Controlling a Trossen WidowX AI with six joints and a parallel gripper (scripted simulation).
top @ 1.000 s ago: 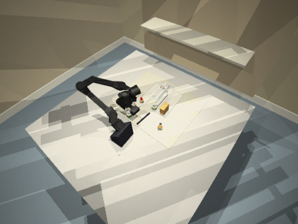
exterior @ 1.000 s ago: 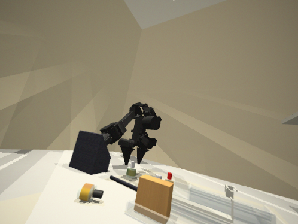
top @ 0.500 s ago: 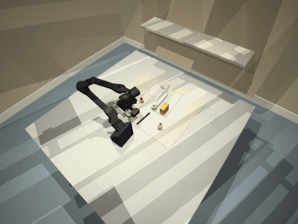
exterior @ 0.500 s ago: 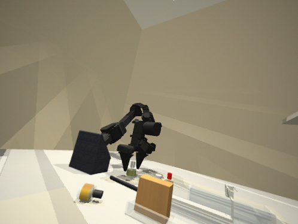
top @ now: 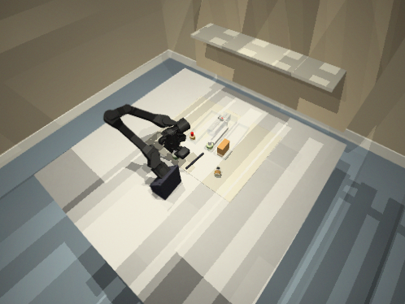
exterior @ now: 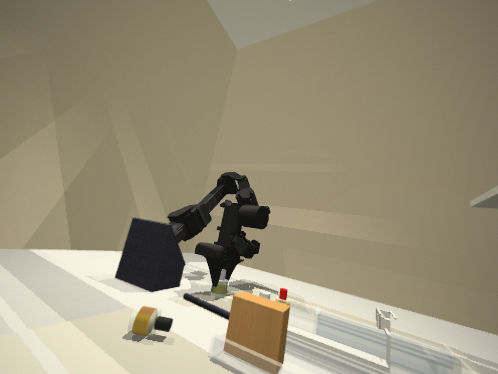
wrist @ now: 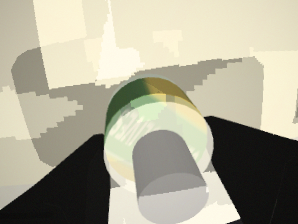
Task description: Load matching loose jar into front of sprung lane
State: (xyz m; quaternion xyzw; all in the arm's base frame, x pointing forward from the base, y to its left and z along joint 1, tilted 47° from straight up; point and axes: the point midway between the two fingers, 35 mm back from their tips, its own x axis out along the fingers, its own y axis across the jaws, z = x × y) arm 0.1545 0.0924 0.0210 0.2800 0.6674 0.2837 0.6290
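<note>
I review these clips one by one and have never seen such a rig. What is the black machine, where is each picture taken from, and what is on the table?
The black machine is a jointed robot arm ending in a gripper with two jaws. One picture looks down from above, one from the side at table height, one from a camera on the wrist. The jaws are shut on an upright green-banded jar with a grey cap. Also on the table: a clear lane, a wooden block, a dark rod, a red-capped jar and an orange-banded jar lying on its side.
</note>
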